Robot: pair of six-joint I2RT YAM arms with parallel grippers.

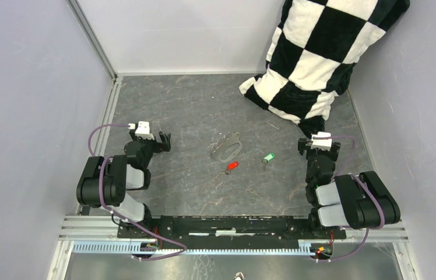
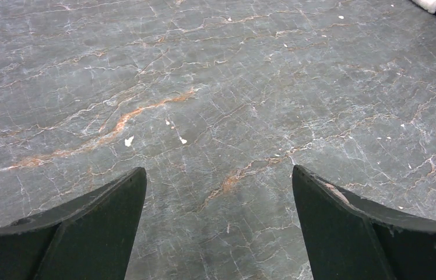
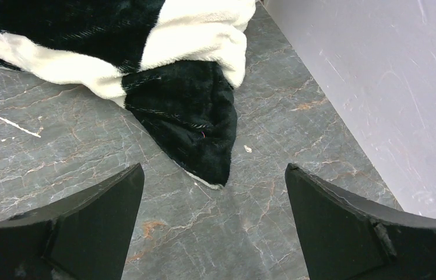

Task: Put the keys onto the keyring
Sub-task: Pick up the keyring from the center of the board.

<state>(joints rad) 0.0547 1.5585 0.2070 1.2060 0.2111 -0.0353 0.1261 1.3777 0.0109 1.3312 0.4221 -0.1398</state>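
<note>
In the top view the grey oval keyring (image 1: 227, 148) lies flat mid-table with a short chain at its upper left. The red-headed key (image 1: 231, 166) rests just below it; the green-headed key (image 1: 269, 157) lies to its right. My left gripper (image 1: 164, 142) sits well left of the keyring, open and empty. My right gripper (image 1: 319, 147) sits right of the green key, open and empty. Neither wrist view shows keys or keyring: the left gripper (image 2: 218, 175) frames bare table, and the right gripper (image 3: 214, 172) frames bare table with a cloth corner.
A black-and-white checkered cloth (image 1: 315, 52) is heaped at the back right, its black corner (image 3: 195, 131) lying just ahead of my right fingers. Grey walls (image 3: 390, 87) enclose the marbled table (image 1: 192, 105) on the left, back and right.
</note>
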